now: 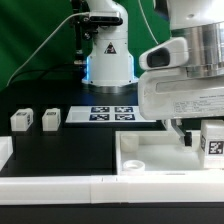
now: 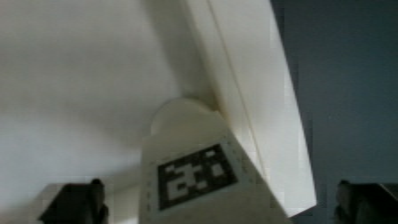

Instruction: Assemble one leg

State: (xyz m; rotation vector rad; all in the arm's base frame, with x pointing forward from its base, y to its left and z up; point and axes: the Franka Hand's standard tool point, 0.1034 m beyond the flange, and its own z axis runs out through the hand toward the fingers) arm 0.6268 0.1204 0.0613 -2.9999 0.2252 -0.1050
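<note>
two small white plastic block legs (image 1: 21,120) (image 1: 50,119) on the black table (image 1: 60,150) | marker board (image 1: 112,114) behind | big white tray-like piece (image 1: 170,158) up front | third leg (image 1: 212,139) under the claw (image 1: 188,135)

A: What is cut off?
B: The tray (image 1: 150,150) runs past the exterior view's right edge; the gripper (image 2: 221,203) shows only 2 dark fingertips (image 2: 73,202).
A: Blurred?
B: The leg (image 2: 199,165), marker soft.

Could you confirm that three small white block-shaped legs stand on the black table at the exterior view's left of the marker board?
Not quite: there are two small white plastic block-shaped legs there, not three. They stand on the black table at the exterior view's left of the marker board, as the exterior view shows.
</note>
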